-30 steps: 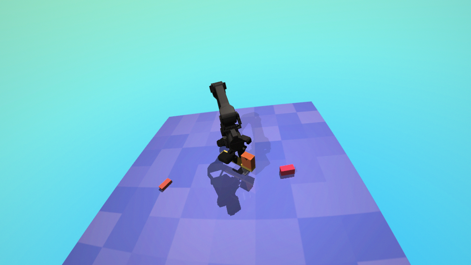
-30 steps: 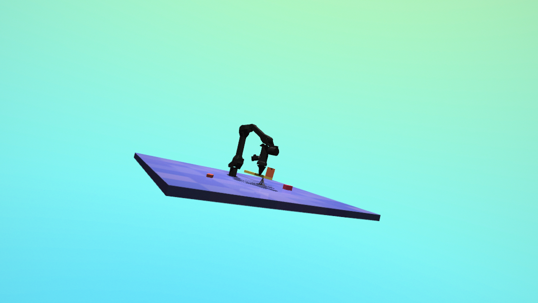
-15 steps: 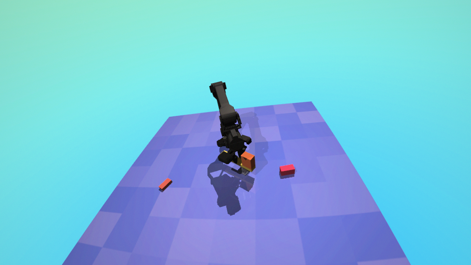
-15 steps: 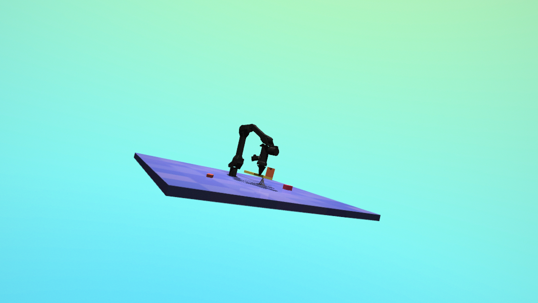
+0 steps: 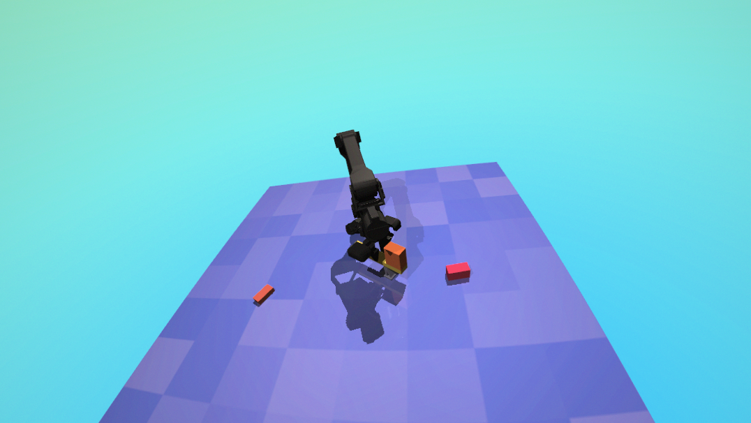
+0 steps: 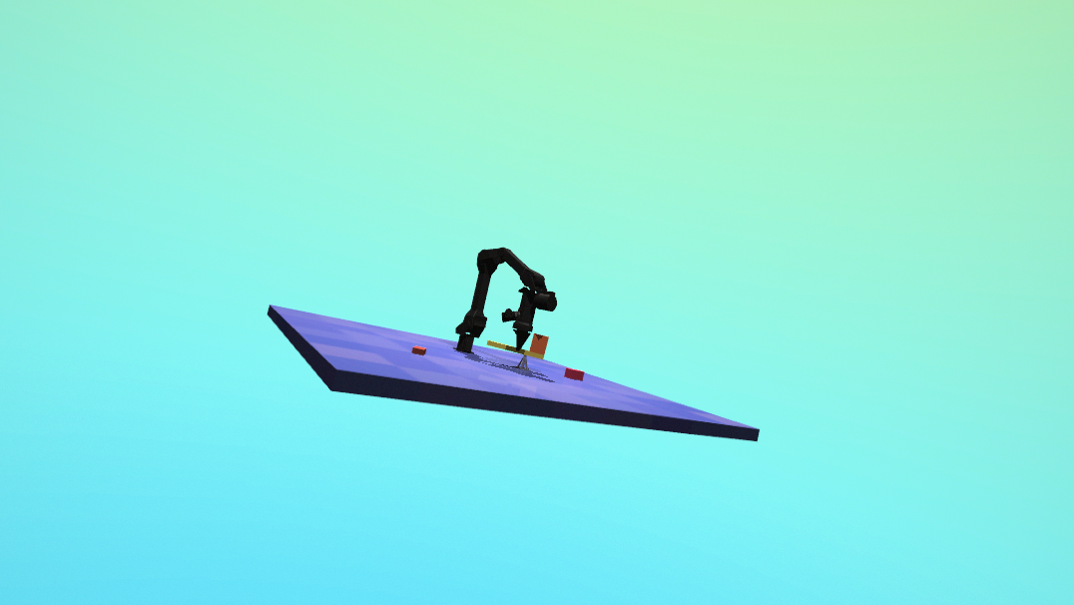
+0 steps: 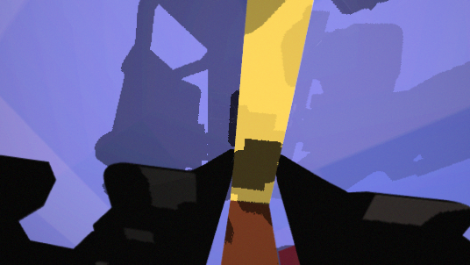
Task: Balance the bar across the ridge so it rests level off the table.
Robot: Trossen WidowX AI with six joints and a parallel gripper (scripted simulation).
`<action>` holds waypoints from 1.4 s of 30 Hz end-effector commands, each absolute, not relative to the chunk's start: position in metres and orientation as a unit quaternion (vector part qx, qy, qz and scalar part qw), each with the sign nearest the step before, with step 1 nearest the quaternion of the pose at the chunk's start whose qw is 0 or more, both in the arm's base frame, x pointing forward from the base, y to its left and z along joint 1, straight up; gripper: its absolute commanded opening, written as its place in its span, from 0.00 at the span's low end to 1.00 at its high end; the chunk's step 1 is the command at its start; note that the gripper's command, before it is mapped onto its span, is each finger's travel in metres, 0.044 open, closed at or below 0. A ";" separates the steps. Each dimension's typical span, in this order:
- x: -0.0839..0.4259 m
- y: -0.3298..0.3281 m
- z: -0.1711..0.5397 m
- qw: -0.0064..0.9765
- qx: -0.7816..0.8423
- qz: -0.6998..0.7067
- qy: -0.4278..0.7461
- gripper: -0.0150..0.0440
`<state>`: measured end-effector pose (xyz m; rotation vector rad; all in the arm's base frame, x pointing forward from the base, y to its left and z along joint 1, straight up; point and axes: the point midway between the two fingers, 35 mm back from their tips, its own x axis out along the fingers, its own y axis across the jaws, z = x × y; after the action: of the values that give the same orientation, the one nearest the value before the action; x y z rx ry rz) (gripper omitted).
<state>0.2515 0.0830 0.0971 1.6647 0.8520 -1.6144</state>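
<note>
A long yellow bar [image 6: 498, 343] [image 7: 272, 70] carries an upright orange block [image 5: 395, 256] [image 6: 539, 346] [image 7: 250, 232] at one end. My gripper [image 6: 519, 348] [image 7: 254, 157] is shut on the bar, between its middle and the block, and its fingers press on both sides. The grey ridge [image 5: 389, 274] [image 6: 523, 361] stands on the table under the bar, near the gripper. The bar is off the table. Whether it touches the ridge's top cannot be told. The arm hides most of the bar in the top view.
A red block [image 5: 458, 271] [image 6: 574, 373] lies to the right of the ridge in the top view. A smaller orange-red block [image 5: 263, 294] [image 6: 418, 349] lies to the left. Both rest on the checkered blue-purple table [image 5: 368, 389] [image 6: 360, 375].
</note>
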 end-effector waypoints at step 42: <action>0.250 0.082 0.096 0.328 0.635 -0.619 0.325 0.25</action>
<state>0.2515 0.0828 0.0967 1.6665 0.8513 -1.6137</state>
